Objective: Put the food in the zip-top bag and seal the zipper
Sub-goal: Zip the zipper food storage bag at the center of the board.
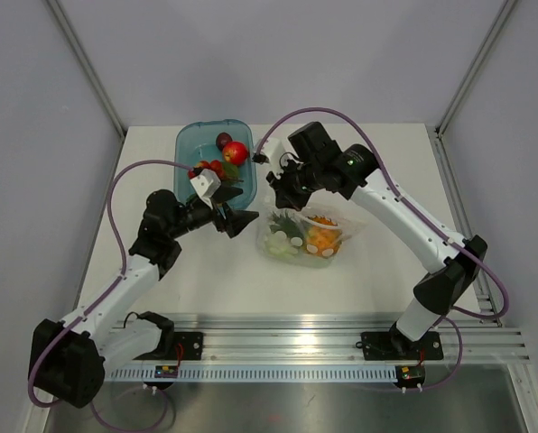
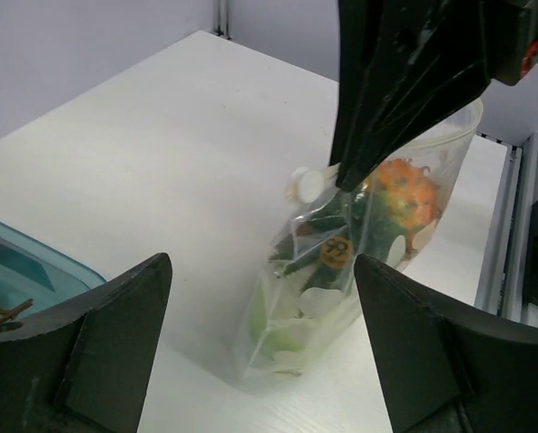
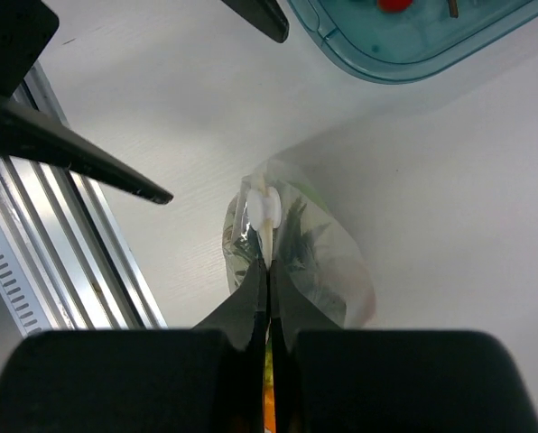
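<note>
Bag (image 1: 310,239) is standing mid-table, holding orange fruit (image 2: 400,194) and pale cabbage (image 1: 276,242). Right claw (image 3: 267,271) is pinching the zipper (image 3: 263,209) at the bag's top, jaws fully closed on it. Left claw (image 1: 244,223) is hovering wide open at the bag's 9 o'clock, not touching it. Tray (image 1: 186,149) is sitting at the bag's 11 o'clock, red fruit (image 1: 236,152) lying inside.

A translucent blue rounded plastic tray (image 1: 182,149) sits at about eleven o'clock on the white rectangular table (image 1: 377,153), near its far edge. A ribbed silver aluminium rail (image 1: 341,329) runs along six o'clock.
</note>
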### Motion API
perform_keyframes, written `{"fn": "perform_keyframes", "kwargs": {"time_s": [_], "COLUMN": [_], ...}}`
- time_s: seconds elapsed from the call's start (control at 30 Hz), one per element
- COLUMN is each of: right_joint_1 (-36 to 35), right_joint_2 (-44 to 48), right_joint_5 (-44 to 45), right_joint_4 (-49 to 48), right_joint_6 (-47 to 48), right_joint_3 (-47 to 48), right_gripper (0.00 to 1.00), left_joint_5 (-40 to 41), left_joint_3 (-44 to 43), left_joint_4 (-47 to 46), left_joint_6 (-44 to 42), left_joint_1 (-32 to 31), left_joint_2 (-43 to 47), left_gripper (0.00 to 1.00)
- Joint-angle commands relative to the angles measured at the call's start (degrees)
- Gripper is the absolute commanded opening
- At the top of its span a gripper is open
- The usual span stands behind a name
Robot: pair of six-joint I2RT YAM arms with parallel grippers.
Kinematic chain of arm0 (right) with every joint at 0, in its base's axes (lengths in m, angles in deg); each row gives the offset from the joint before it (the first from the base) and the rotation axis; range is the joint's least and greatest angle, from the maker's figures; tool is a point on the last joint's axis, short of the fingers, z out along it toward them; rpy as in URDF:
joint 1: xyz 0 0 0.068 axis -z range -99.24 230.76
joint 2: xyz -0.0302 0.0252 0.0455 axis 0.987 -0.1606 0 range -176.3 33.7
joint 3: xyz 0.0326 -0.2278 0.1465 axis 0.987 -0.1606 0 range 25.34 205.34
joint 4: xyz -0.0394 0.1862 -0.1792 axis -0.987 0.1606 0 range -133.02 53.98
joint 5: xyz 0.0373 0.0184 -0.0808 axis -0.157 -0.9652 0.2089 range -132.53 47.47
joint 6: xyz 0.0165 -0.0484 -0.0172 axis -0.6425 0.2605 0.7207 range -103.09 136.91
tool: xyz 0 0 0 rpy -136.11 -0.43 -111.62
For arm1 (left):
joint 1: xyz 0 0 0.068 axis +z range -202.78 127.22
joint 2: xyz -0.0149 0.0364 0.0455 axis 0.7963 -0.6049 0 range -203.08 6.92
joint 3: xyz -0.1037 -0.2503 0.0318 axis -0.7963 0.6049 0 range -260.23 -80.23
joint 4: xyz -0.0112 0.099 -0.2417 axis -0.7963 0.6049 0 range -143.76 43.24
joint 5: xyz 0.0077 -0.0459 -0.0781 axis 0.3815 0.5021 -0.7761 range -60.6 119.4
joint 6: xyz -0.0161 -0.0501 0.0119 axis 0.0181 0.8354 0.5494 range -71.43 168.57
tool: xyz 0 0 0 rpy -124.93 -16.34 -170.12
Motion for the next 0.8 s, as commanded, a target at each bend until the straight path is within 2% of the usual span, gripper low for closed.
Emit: {"fn": "perform_keyframes", "kwargs": {"time_s": [0.0,0.03,0.23,0.4,0.53,0.6,0.7,0.77], "right_joint_1": [0.4,0.4,0.4,0.4,0.4,0.4,0.4,0.4], "right_joint_2": [4.2,4.5,5.3,5.8,5.8,5.6,5.3,5.3], "right_joint_5": [-0.5,-0.7,-0.9,-1.1,-0.7,-0.7,-0.7,-0.9], "right_joint_4": [-4.3,-4.3,-3.7,-3.8,-4.1,-4.3,-4.3,-4.4], "right_joint_6": [-0.1,-0.1,0.3,0.1,-0.1,-0.2,-0.3,-0.3], "right_joint_3": [-0.2,-0.1,-0.5,-1.6,-2.0,-2.0,-1.8,-1.7], "right_gripper": [0.00,0.00,0.00,0.00,0.00,0.00,0.00,0.00], "left_joint_5": [-2.1,-6.1,-16.9,-19.3,-20.9,-21.4,-22.6,-22.6], "left_joint_3": [0.2,0.4,-3.9,-2.4,-3.5,-4.7,-6.6,-6.2], "left_joint_4": [-7.5,-12.4,-24.7,-38.3,-42.0,-40.4,-32.6,-31.0], "left_joint_6": [1.0,1.9,11.8,20.2,24.7,25.0,21.6,20.1], "left_joint_1": [0.7,0.7,0.7,0.7,0.5,0.3,-0.5,-0.8], "left_joint_2": [-0.6,-3.0,-13.8,-17.3,-18.8,-19.5,-19.3,-18.7], "left_gripper": [0.82,0.82,0.72,0.67,0.59,0.48,0.31,0.32]}}
